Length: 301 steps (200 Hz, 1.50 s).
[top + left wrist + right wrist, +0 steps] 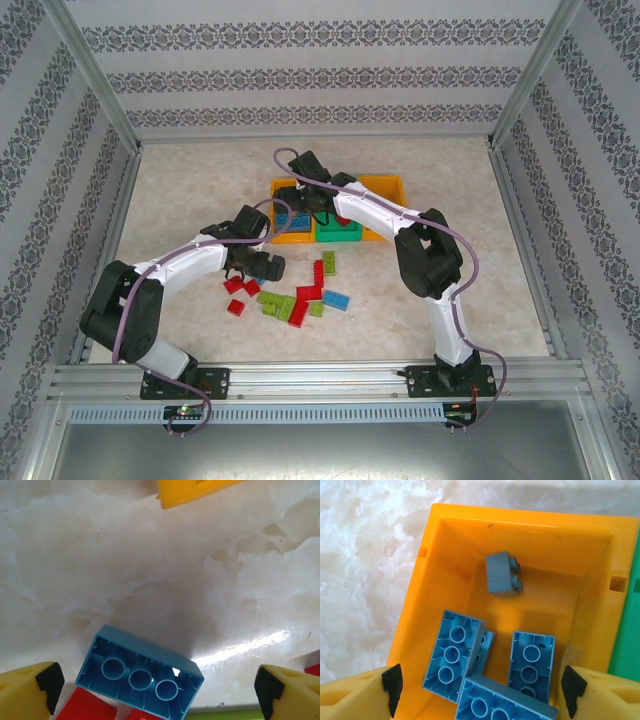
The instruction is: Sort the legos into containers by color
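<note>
The left pincer (159, 687) risks a bad grab. The blue brick (140, 677) at the lower centre of its wrist view lies hollow side up and skewed to the fingers. Red bricks (85, 707) sit just beside its lower edge, so closing could twist it loose or drag a red one along. Its bin lies under the right pincer (481, 689), so the two could clash there. The left pincer is spread wide, astride the brick on the worktop (150, 555), pinching nothing. The right pincer hangs spread and empty over the orange bin (520, 520), where blue bricks (452, 655) lie.
</note>
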Available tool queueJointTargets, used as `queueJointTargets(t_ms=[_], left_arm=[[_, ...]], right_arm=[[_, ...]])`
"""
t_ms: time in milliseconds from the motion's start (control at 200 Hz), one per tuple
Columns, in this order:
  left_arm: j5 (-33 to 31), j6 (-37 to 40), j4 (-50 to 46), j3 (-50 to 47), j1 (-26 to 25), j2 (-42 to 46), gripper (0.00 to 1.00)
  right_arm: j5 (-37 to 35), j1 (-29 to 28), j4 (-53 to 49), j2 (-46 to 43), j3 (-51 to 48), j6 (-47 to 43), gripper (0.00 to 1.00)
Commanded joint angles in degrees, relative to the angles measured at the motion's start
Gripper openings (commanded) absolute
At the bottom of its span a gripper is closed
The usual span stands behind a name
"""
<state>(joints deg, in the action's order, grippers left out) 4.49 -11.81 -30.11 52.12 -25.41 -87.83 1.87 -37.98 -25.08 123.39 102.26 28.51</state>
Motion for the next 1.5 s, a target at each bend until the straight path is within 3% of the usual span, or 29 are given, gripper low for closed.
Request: queueJointTargets(t_ms=[0,115,385,754,1199,1499], left_arm=[[-0.4,1.8,-3.2,1.6,0.0,-0.8,1.00],[-2.5,-1.9,-5.7,3.1,0.0,-1.8,0.99],[1.0,-8.7,-7.0,4.0,0.0,-2.5,0.87],[4.0,-13.2,-7.1,2.9,-0.1,-3.5,0.85],[5.0,-13.5,-4.4,4.8,-0.2,-7.9,0.84],[5.0,-9.0,-4.8,9.3,-1.1,-10.0,0.84]], right_arm=[[1.4,0.6,-0.4,-2.9,-0.6,0.7,0.87],[1.2,0.7,0.7,-5.4,-2.8,1.1,0.87],[0.1,0.7,2.8,-12.6,-9.4,0.8,0.88],[-0.9,3.2,4.9,-20.5,-18.0,0.2,0.89],[-1.8,6.3,7.0,-27.8,-28.5,0.2,0.90],[-2.5,7.7,7.9,-30.9,-33.3,0.8,0.91]])
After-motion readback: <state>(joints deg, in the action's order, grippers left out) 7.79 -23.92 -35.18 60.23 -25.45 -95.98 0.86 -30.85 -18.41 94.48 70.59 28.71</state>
